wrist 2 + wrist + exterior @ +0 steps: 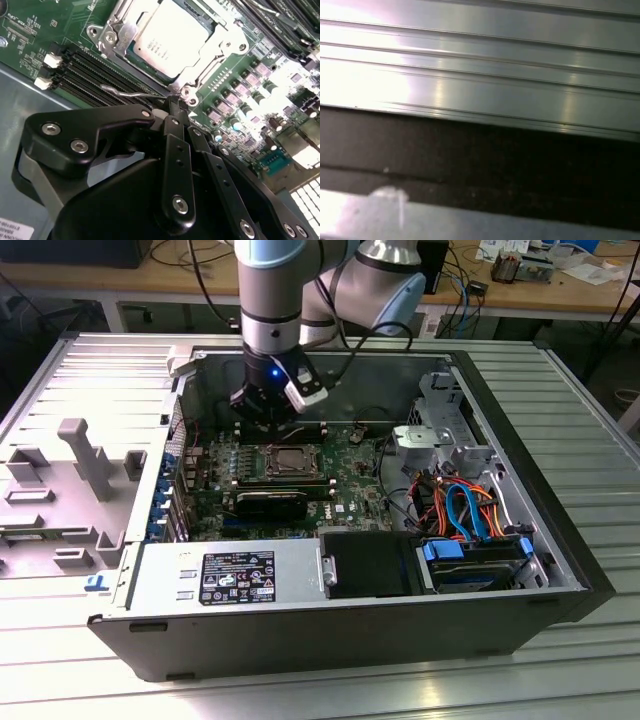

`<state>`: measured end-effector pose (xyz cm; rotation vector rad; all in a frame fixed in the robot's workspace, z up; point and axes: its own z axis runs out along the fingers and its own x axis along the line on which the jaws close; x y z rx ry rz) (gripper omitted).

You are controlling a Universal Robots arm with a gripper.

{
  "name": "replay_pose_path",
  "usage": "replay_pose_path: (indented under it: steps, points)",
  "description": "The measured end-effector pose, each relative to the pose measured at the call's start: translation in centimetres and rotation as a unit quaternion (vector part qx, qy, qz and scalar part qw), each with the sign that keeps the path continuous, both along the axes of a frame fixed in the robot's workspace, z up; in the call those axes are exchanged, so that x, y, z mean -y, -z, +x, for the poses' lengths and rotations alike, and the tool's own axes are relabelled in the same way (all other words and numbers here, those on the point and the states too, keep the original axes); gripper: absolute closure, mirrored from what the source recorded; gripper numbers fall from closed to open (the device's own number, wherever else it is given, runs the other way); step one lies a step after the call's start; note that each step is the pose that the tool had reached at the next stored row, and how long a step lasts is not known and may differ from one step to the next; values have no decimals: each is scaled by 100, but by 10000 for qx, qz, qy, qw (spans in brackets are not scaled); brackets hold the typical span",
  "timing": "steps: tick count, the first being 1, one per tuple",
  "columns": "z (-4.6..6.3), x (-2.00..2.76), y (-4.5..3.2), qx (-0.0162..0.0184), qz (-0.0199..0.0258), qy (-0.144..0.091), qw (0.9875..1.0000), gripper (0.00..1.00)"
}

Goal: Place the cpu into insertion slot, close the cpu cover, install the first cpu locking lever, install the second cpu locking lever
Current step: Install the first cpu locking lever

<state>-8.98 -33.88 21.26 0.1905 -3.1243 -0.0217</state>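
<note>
gripper (172, 102): fingers together, tip at socket corner beside wire locking lever (131, 93) | cpu (170, 37): seated in insertion slot (288, 462) | cpu cover (220, 37): down over cpu

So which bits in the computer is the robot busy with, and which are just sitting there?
Part of the job:
- chip, sitting in its socket
- metal cover, down around the chip
- thin wire lever, right by the gripper

Just sitting there:
- memory slots
- orange and blue cables
- power box
- grey plastic tray
</note>
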Motion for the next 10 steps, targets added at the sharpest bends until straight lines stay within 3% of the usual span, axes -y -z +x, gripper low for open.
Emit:
replay_pose_path:
  steps: [10]
  points:
    - [204, 0, 60, -2, 5, -53, 10000, 89]
